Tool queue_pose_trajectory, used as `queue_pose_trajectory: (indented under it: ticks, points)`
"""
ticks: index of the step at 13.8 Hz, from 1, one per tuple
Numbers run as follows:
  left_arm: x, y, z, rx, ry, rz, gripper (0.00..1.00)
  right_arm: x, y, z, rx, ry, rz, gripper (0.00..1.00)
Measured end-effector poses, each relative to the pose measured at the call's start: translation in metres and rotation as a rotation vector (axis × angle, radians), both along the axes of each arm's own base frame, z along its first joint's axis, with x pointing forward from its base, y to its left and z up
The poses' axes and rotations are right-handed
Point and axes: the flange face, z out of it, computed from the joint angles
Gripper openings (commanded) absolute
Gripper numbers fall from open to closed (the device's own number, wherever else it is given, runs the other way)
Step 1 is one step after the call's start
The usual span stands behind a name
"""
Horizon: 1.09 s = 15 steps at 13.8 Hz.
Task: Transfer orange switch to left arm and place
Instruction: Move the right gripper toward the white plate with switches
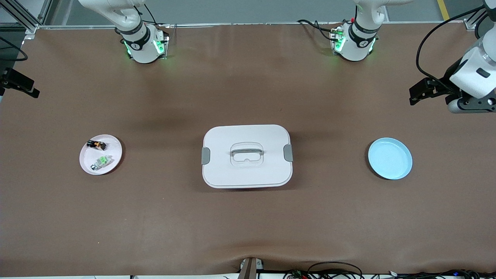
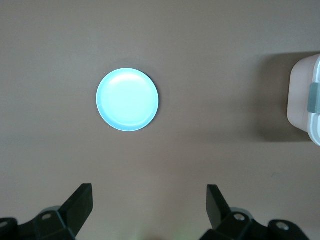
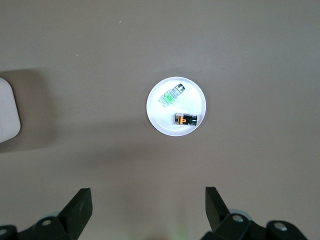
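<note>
The orange switch point(image 1: 97, 145) is a tiny black block with an orange part. It lies on a small pale plate point(image 1: 112, 153) toward the right arm's end of the table, and also shows in the right wrist view point(image 3: 186, 119). The white box point(image 1: 232, 172) with grey latches stands in the middle of the table. My right gripper point(image 3: 148, 195) is open and empty, high up at the table's edge point(image 1: 23, 87), apart from the plate. My left gripper point(image 2: 149, 192) is open and empty, high up at the left arm's end point(image 1: 417, 95).
A clear-grey component with a green part point(image 1: 101, 161) lies on the same pale plate, nearer to the front camera than the switch. An empty light-blue plate point(image 1: 390, 158) sits toward the left arm's end. The box's edge shows in both wrist views point(image 2: 305, 100) point(image 3: 7, 112).
</note>
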Motion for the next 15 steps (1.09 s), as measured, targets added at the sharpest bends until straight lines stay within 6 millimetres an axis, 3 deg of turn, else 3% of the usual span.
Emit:
queue_pose_trajectory:
  ticks: [4,8,10,15]
  points:
    - [0.001,-0.001,-0.001,0.001,-0.004,-0.001,1.00,-0.001,-0.001,-0.001,-0.005,0.008,-0.001,1.00]
    - [0.002,-0.002,-0.002,0.000,-0.014,-0.004,1.00,-0.001,-0.016,-0.013,-0.127,0.059,-0.009,1.00]
    - [0.003,-0.002,-0.003,0.000,-0.016,-0.005,1.00,0.007,-0.024,-0.032,-0.192,0.080,-0.006,1.00]
    - [0.006,-0.004,-0.004,-0.002,-0.024,-0.008,1.00,0.016,-0.051,-0.108,-0.208,0.094,-0.017,1.00]
